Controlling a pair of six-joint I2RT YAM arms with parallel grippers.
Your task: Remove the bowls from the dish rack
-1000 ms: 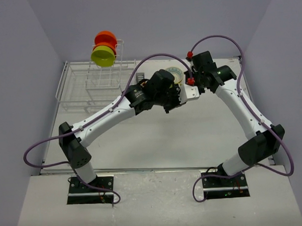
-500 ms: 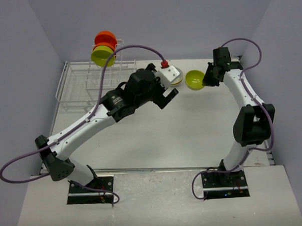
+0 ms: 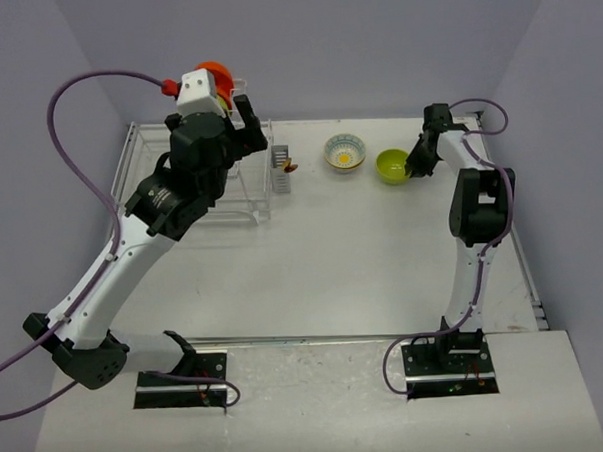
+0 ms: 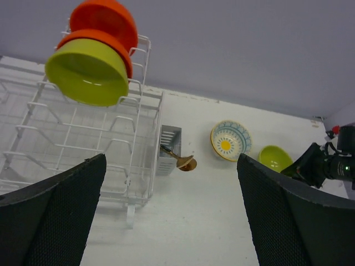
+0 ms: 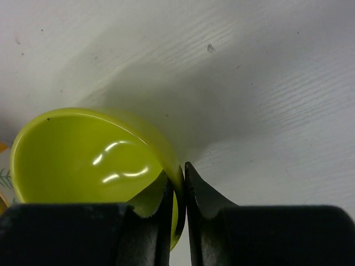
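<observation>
In the left wrist view, a lime-green bowl (image 4: pixel 89 72) stands on edge in the upright tier of the white dish rack (image 4: pixel 72 133), with two orange-red bowls (image 4: pixel 105 22) behind it. My left gripper (image 4: pixel 172 221) hangs open and empty in front of the rack, and from above it (image 3: pixel 217 125) covers the tier, where only orange-red and a sliver of lime green show. The flower-patterned bowl (image 3: pixel 344 151) and a second lime-green bowl (image 3: pixel 392 165) sit on the table at the back right. My right gripper (image 5: pixel 183 188) is shut on that lime-green bowl's (image 5: pixel 83 155) rim.
A grey cutlery holder (image 4: pixel 168 149) hangs on the rack's right end with a gold spoon (image 4: pixel 186 162) sticking out. The rack's low tray (image 3: pixel 150 188) lies at the back left. The enclosure's walls stand close behind the rack and beside my right arm.
My left arm has swung from the table's middle back up to the rack, opened, and left the flower-patterned bowl on the table. My right arm has moved the lime-green bowl to the back right.
</observation>
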